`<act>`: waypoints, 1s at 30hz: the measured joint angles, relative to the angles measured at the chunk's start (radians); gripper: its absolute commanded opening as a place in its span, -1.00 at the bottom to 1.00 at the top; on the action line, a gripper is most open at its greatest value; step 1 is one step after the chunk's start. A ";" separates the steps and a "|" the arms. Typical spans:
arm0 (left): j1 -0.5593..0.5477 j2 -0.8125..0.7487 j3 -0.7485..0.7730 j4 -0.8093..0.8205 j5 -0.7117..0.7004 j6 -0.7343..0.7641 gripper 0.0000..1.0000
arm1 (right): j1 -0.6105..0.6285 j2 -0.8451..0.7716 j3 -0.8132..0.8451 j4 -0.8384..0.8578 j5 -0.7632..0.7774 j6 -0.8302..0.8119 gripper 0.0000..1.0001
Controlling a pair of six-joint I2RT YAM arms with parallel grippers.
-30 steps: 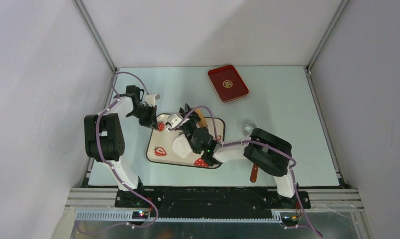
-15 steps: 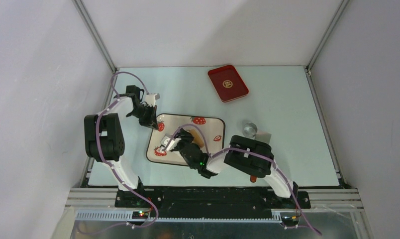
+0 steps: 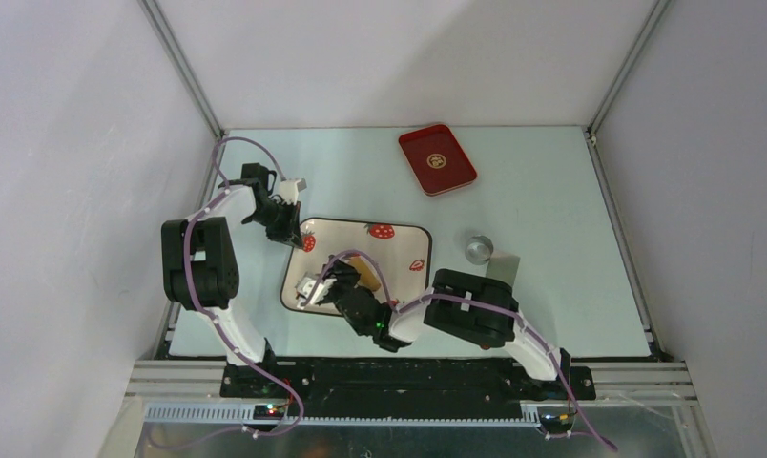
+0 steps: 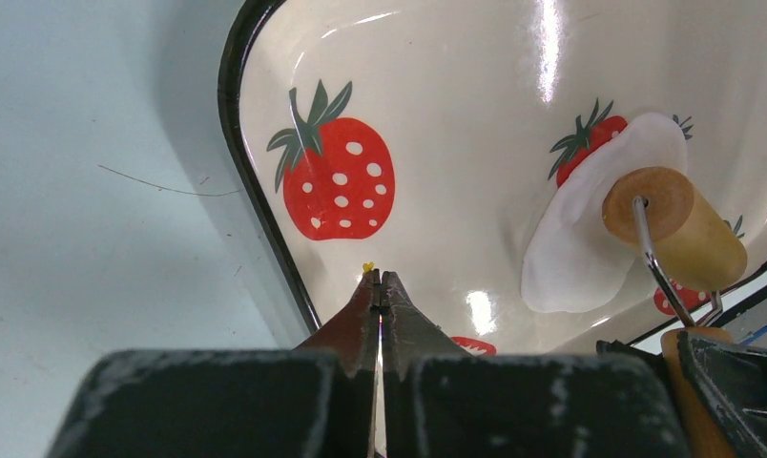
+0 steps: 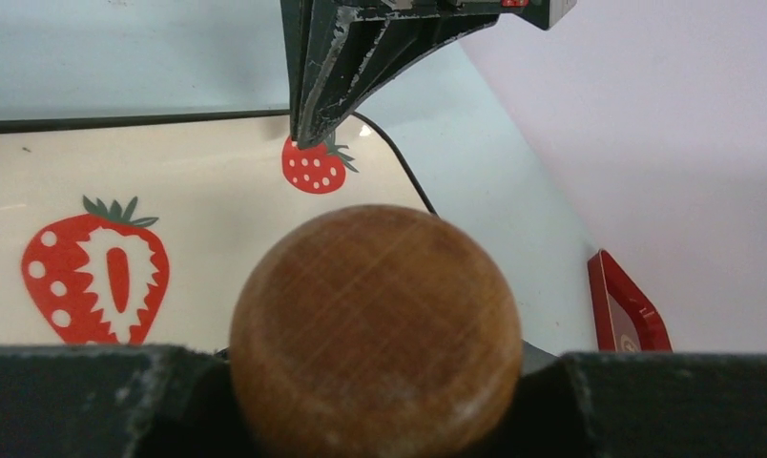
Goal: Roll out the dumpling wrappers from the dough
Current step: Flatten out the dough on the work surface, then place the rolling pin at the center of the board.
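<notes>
The pale blue-green tabletop (image 3: pixel 551 191) fills the floor of a white-walled booth, and both black-and-white arms reach in from its 6 o'clock edge. The largest thing on it is a cream rectangular tray with a black rim and red strawberry prints (image 3: pixel 351 234), lying left of centre. At about 1 o'clock from it, well apart, sits a smaller glossy red rectangular tray (image 3: pixel 456 170). It has a round gold emblem in the middle, and any lettering on that is too small to read.

The left fingers (image 4: pixel 381 279) are pressed tight together with nothing between them. Their tips stand at the strawberry tray's 10 o'clock corner, just inside the rim and beside a whole strawberry print. Whether they touch the tray floor cannot be told.

The right fingers (image 5: pixel 93 401) are clamped on the round brown handle of a small wooden pastry roller (image 4: pixel 671 224). In the right wrist view the handle's end fills the gap between them and hides most of what lies ahead. A thin wire bracket joins the roller's short cylinder to that handle.

The dumpling wrapper (image 4: pixel 590 229), a thin flat white dough piece with an uneven edge, lies on the tray floor right under the cylinder and covers part of a strawberry print. From above, the right arm's wrist hides it.

A small silvery round cup (image 3: pixel 476 248) stands on the tabletop at 3 o'clock from the strawberry tray. Just beside it is a flat grey piece (image 3: pixel 506 263) too indistinct to identify.
</notes>
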 measured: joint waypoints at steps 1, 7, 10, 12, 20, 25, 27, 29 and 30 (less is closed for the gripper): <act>0.000 0.000 0.000 0.000 0.000 0.000 -1.00 | 0.003 0.001 0.002 0.000 0.000 0.000 -1.00; 0.003 -0.002 0.000 0.000 0.000 0.000 -1.00 | 0.020 0.012 0.013 0.004 0.003 -0.003 -1.00; 0.004 -0.002 0.000 0.000 0.001 0.000 -1.00 | 0.033 0.014 0.016 0.007 -0.001 -0.003 -1.00; 0.004 -0.002 0.000 0.000 0.001 0.000 -1.00 | 0.045 0.019 0.019 0.011 -0.003 -0.003 -1.00; 0.005 -0.008 0.000 0.000 0.001 0.000 -1.00 | 0.064 0.030 0.024 0.026 -0.001 -0.022 -1.00; 0.005 -0.008 0.000 0.001 0.001 0.000 -1.00 | 0.078 0.036 0.026 0.041 -0.002 -0.029 -1.00; 0.005 -0.008 0.000 0.000 0.001 0.000 -1.00 | 0.084 0.040 0.027 0.048 -0.003 -0.034 -1.00; 0.005 -0.008 0.000 0.001 0.001 0.000 -1.00 | 0.091 0.041 0.027 0.051 -0.006 -0.037 -1.00; 0.005 -0.008 0.000 0.000 0.001 0.000 -1.00 | 0.095 0.041 0.027 0.053 -0.009 -0.037 -1.00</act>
